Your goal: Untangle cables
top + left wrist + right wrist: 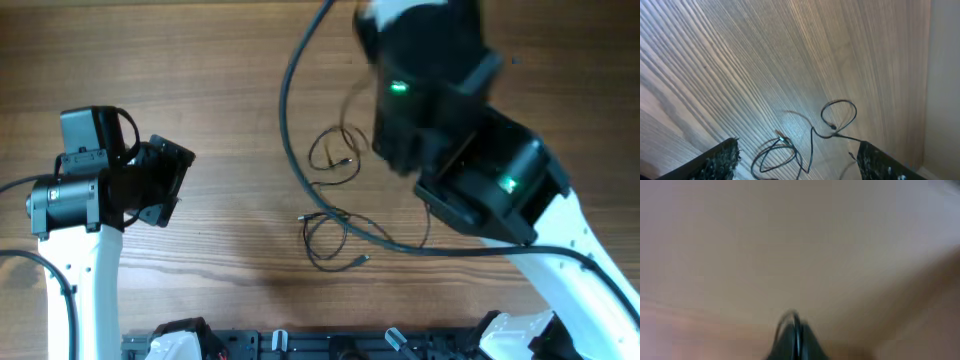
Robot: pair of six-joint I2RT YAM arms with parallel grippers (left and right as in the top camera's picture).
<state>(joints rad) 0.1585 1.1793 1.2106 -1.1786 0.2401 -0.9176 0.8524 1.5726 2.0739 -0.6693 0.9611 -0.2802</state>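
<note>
The cables (330, 213) are lying mid-bench (220, 80) in two loose loops which seem joined by crossing wires, so I judge the untangling is only partly done. The left hand (797, 150) is hanging wide open near them. The right hand (792, 339) is showing blurred, but it is shut.

Soft, even light on the table (200, 60) (faint glare), while the right wrist view is wholly blurred.
</note>
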